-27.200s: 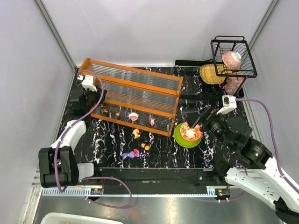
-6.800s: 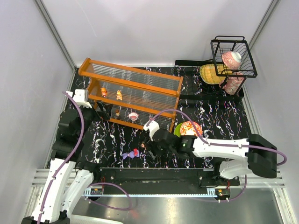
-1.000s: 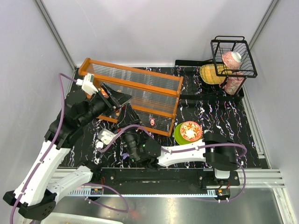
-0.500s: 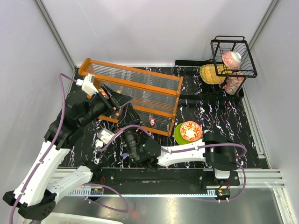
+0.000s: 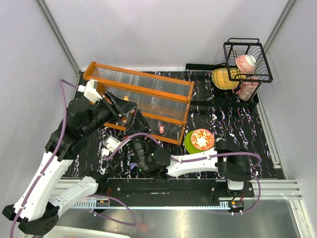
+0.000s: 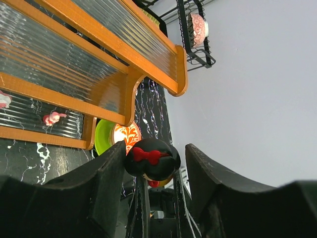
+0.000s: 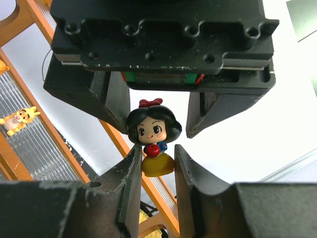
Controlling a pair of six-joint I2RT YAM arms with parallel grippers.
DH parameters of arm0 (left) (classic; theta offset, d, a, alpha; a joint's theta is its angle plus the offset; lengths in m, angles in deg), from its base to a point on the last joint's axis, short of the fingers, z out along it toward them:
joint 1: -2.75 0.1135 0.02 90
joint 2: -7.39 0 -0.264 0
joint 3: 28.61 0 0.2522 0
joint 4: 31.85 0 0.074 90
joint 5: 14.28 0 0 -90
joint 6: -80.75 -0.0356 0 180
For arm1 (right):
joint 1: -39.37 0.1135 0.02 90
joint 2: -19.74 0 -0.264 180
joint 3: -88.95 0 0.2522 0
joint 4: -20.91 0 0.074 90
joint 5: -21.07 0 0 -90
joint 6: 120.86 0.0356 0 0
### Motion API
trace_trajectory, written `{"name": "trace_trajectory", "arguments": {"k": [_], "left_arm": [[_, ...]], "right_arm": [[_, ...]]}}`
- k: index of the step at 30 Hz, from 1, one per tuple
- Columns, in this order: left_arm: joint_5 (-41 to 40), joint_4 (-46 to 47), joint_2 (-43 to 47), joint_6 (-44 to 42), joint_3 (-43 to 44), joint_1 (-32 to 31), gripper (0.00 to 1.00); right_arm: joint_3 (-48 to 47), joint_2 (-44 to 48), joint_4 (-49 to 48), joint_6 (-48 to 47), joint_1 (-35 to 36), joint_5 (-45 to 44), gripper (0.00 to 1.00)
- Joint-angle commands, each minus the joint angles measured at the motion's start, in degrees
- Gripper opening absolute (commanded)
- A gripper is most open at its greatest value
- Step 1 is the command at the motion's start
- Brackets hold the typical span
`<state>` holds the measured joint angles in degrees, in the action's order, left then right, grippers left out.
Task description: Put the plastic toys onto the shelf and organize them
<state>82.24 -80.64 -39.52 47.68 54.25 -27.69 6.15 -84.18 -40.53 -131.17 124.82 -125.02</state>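
A small plastic toy (image 7: 153, 136) with black hair, a red bow and a yellow skirt is held up in front of the orange-framed shelf (image 5: 141, 94). My right gripper (image 7: 157, 153) is shut on its yellow skirt. My left gripper (image 6: 156, 148) straddles the toy's black head (image 6: 151, 158) from the other side: one finger touches the head, while a gap shows at the other finger. Both grippers meet near the shelf's left half, left gripper (image 5: 124, 106) above right gripper (image 5: 134, 119). A pink toy (image 5: 161, 129) and an orange toy (image 5: 125, 98) stand on the shelf.
A green plate (image 5: 189, 144) with a red-patterned bowl (image 5: 202, 139) sits right of the shelf. A black wire basket (image 5: 247, 59) holding a pink cup stands at the back right, with a yellow object (image 5: 223, 78) beside it. The right arm stretches low across the table front.
My left gripper's jaws have widened round the toy's head, and the left wrist has shifted slightly left. The right gripper has closed on the toy and has moved.
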Motion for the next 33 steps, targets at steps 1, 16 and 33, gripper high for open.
{"name": "trace_trajectory", "arguments": {"k": [1,16,33], "left_arm": [[-1.69,1.8,0.77,0.29,2.09,-0.24,0.53],[-2.04,1.98,0.33,0.55,2.0,-0.24,0.37],[-2.57,2.07,0.95,0.47,0.95,-0.24,0.0]], "right_arm": [[-1.28,0.82,-12.87,-0.32,-0.11,-0.77,0.0],[-0.66,1.0,-12.87,0.21,0.24,-0.86,0.0],[-2.42,0.38,-12.95,1.96,0.6,-2.35,0.43]]}}
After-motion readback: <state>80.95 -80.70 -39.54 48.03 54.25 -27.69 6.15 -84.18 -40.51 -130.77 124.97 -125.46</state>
